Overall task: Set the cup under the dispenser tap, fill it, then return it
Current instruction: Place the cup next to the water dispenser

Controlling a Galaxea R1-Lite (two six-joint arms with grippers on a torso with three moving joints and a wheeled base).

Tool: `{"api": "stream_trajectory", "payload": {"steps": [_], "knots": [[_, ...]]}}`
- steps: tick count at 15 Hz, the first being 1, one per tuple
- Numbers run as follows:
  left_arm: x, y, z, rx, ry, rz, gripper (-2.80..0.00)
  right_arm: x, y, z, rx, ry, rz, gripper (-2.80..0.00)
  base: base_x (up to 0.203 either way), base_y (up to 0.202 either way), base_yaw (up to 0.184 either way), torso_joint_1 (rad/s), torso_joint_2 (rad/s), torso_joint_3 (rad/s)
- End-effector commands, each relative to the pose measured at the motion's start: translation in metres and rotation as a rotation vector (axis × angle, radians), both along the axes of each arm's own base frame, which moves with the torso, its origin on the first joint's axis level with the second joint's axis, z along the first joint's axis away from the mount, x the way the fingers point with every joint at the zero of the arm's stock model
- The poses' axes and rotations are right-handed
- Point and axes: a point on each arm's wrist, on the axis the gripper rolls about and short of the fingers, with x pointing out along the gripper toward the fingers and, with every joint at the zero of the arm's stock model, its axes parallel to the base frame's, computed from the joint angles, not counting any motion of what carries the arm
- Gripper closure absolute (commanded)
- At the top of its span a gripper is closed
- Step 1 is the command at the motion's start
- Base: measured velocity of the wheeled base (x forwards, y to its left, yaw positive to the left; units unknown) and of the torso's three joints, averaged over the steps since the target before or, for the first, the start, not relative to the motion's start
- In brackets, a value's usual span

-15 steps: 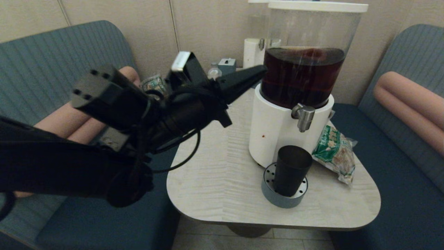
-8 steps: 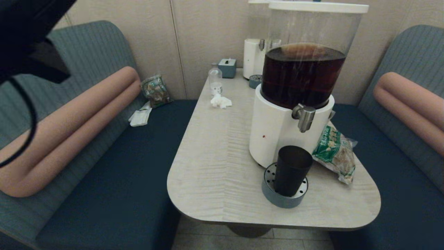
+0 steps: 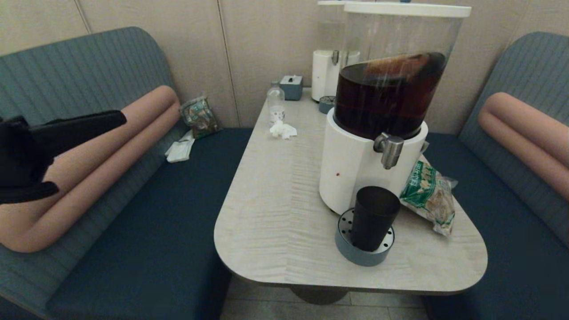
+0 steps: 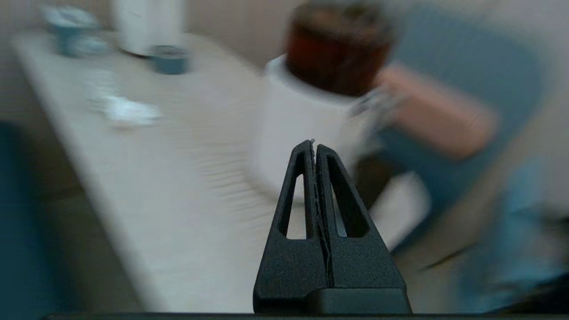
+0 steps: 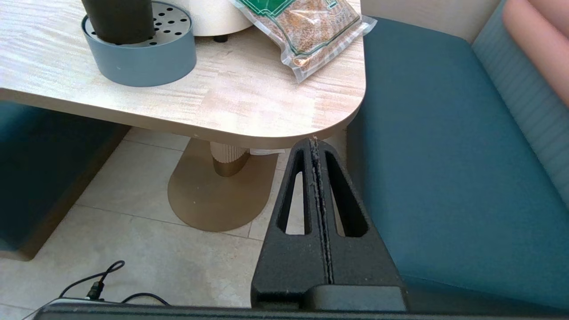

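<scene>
The dark cup (image 3: 374, 217) stands upright on the round blue-grey drip tray (image 3: 363, 255), below the brushed-steel dispenser tap (image 3: 389, 149) of the big white-based dispenser (image 3: 355, 169). Its dark liquid slopes in the clear tank. The cup's base (image 5: 118, 20) and the drip tray (image 5: 142, 62) also show in the right wrist view. My left gripper (image 3: 118, 119) (image 4: 314, 144) is shut and empty, in the air over the left bench, far from the cup. My right gripper (image 5: 314, 141) is shut and empty, low beside the table's near right corner, out of the head view.
A green snack bag (image 3: 429, 195) lies right of the dispenser. Farther back on the table (image 3: 275, 213) are a small clear bottle (image 3: 275, 102), crumpled tissue (image 3: 283, 130), a tissue box (image 3: 291, 86) and a smaller dispenser (image 3: 326, 73). Blue benches flank the table.
My left arm swung away from the dispenser, up out of view, then down to the far left. The liquid in the tank now sloshes and slopes. The cup has not moved.
</scene>
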Motion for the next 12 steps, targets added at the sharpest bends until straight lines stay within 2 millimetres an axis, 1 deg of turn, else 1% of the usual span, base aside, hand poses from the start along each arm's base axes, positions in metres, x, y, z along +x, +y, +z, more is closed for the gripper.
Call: {"api": "stream_trajectory", "payload": {"steps": [1,3,4,6,7,9,12], "knots": [[0.045,0.008,-0.028,0.195,-0.06,0.041,0.0,0.0,0.0,0.0,-0.001,0.003,0.001,0.0,0.0,0.0,0.0,0.0,0.0,0.0],[0.07,0.01,-0.046,0.306,-0.092,0.039,0.0,0.0,0.0,0.0,-0.001,0.003,0.001,0.0,0.0,0.0,0.0,0.0,0.0,0.0],[0.077,0.009,-0.054,0.33,-0.092,0.027,0.0,0.0,0.0,0.0,-0.001,0.003,0.001,0.0,0.0,0.0,0.0,0.0,0.0,0.0],[0.097,0.005,-0.077,0.368,-0.068,-0.027,0.0,0.0,0.0,0.0,-0.001,0.001,0.001,0.0,0.0,0.0,0.0,0.0,0.0,0.0],[0.106,-0.004,-0.085,0.381,-0.08,-0.082,0.0,0.0,0.0,0.0,-0.001,0.002,0.001,0.0,0.0,0.0,0.0,0.0,0.0,0.0],[0.118,-0.025,-0.096,0.385,-0.11,-0.177,0.0,0.0,0.0,0.0,-0.001,0.003,0.001,0.0,0.0,0.0,0.0,0.0,0.0,0.0],[0.142,-0.056,-0.121,0.354,-0.11,-0.337,0.0,0.0,0.0,0.0,-0.001,0.001,0.001,0.0,0.0,0.0,0.0,0.0,0.0,0.0]]}}
